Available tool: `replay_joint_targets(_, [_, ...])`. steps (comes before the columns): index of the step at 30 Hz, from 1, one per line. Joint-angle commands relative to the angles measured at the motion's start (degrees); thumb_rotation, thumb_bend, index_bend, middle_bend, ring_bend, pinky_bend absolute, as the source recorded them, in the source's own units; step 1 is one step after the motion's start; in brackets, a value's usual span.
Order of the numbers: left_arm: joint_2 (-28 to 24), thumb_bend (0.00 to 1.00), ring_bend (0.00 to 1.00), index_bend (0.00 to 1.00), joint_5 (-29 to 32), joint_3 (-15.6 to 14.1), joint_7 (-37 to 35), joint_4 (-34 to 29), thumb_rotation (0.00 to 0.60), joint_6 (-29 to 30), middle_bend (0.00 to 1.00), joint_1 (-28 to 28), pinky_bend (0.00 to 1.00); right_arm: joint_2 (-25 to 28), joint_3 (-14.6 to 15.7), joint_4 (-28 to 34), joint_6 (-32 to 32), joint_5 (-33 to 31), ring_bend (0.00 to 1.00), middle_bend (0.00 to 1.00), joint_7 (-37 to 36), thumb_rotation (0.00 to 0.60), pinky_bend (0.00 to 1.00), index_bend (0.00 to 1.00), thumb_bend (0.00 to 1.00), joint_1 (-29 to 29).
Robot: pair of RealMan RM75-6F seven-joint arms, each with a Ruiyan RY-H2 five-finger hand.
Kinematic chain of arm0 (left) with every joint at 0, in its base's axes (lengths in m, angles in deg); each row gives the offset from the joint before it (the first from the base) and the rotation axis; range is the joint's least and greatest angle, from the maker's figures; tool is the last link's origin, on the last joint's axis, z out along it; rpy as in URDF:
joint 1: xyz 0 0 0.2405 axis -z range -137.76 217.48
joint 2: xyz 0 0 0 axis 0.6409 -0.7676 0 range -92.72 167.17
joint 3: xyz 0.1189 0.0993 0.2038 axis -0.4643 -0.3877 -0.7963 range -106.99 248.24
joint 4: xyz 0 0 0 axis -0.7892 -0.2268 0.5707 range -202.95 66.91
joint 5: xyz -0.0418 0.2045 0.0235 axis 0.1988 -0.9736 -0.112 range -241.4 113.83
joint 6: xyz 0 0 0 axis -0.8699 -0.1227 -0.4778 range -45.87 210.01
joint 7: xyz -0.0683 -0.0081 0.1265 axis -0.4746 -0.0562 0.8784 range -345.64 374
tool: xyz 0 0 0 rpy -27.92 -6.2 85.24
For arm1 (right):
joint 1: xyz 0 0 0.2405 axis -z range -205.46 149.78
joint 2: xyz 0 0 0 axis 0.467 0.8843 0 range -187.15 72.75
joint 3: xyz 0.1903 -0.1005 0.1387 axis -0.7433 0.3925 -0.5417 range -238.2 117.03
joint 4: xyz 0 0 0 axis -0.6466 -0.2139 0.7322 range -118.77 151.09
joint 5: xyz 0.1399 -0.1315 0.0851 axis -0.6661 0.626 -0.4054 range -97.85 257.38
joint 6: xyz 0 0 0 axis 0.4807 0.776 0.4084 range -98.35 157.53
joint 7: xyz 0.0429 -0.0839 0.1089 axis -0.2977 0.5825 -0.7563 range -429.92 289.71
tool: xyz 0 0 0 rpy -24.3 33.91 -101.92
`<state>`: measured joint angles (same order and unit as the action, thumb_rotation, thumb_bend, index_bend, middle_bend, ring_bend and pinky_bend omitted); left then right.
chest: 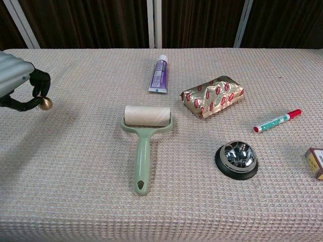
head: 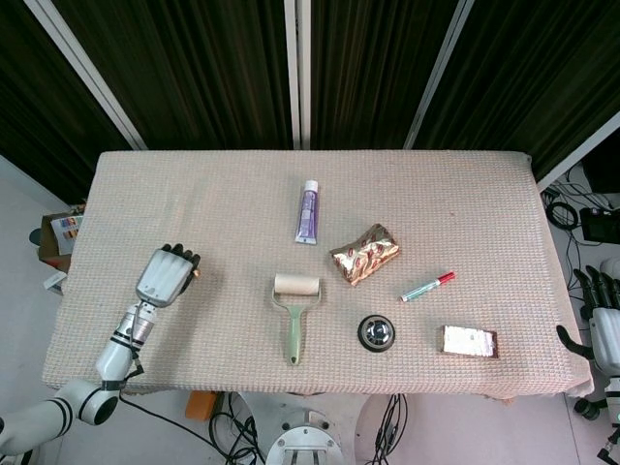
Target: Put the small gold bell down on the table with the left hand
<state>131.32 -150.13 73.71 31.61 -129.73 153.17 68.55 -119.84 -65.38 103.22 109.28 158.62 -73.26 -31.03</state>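
Note:
The small gold bell (chest: 46,104) hangs pinched between the dark fingertips of my left hand (chest: 19,85), close above the table cloth at the left edge of the chest view. In the head view my left hand (head: 165,276) sits low over the table's left side, and the bell is only a small glint by its fingers (head: 195,272). My right hand (head: 603,318) hangs off the table's right end, holding nothing, fingers slightly apart.
A green lint roller (chest: 144,142) lies mid-table. Behind it are a purple tube (chest: 159,73) and a gold foil packet (chest: 212,95). To the right are a red-capped marker (chest: 277,120), a chrome call bell (chest: 236,159) and a small box (chest: 315,163).

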Motion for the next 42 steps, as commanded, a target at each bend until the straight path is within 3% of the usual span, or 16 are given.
replay_joint_targets(1, [2.35,0.46,0.42,0.82,-0.42,-0.8,0.37,2.81,0.6,0.26,0.56,-0.35,0.54,-0.04,-0.01,-0.02,-0.1,-0.05,0.0,0.0,0.01,0.6,0.0,0.0,0.18,-0.06])
replay_joint_targets(12, [4.78,0.46,0.4,0.77,-2.28,-2.13,-0.06,7.69,0.6,1.3,0.54,-0.67,0.52,-0.39,0.04,-0.5,-0.43,-0.4,0.0,0.0,0.02,0.6,0.0,0.0,0.18,-0.06])
replay_joint_targets(14, [4.4,0.45,0.39,0.7,-2.5,-2.51,-0.34,7.55,0.6,0.71,0.52,-0.57,0.52,-0.45,0.05,-0.56,-0.47,-0.36,0.0,0.0,0.02,0.6,0.0,0.0,0.18,-0.09])
replay_joint_targets(20, [3.24,0.42,0.34,0.27,-2.96,-2.93,-0.31,6.34,0.6,0.16,0.4,-0.4,0.48,-0.46,0.03,-0.58,-0.59,-0.5,0.0,0.0,0.18,0.6,0.0,0.0,0.18,-0.12])
replay_joint_targets(23, [2.76,0.42,0.33,0.19,-2.73,-2.87,0.15,5.7,0.6,-0.2,0.35,-0.42,0.48,-0.44,0.03,-0.56,-0.59,-0.55,0.0,0.0,0.19,0.6,0.0,0.0,0.18,-0.1])
replay_joint_targets(31, [0.02,0.39,0.25,0.15,-2.94,-2.77,1.75,1.14,0.6,2.71,0.27,-2.01,0.44,-0.27,-0.03,-0.43,-0.42,-0.65,0.0,0.0,-0.01,0.6,0.0,0.0,0.18,0.05])
replay_joint_targets(37, [-7.51,0.2,0.14,0.14,-1.94,-1.28,-1.71,-8.67,0.599,14.74,0.19,-8.88,0.28,0.01,-0.09,-0.56,1.08,0.34,0.0,0.0,-1.06,0.6,0.0,0.0,0.18,0.52])
replay_joint_targets(42, [-16.32,0.16,0.1,0.12,-1.26,-3.77,-14.71,-14.27,0.428,18.37,0.14,-14.74,0.24,-2.27,0.69,-5.51,4.6,4.59,0.0,0.0,-3.39,0.6,0.0,0.0,0.18,1.05])
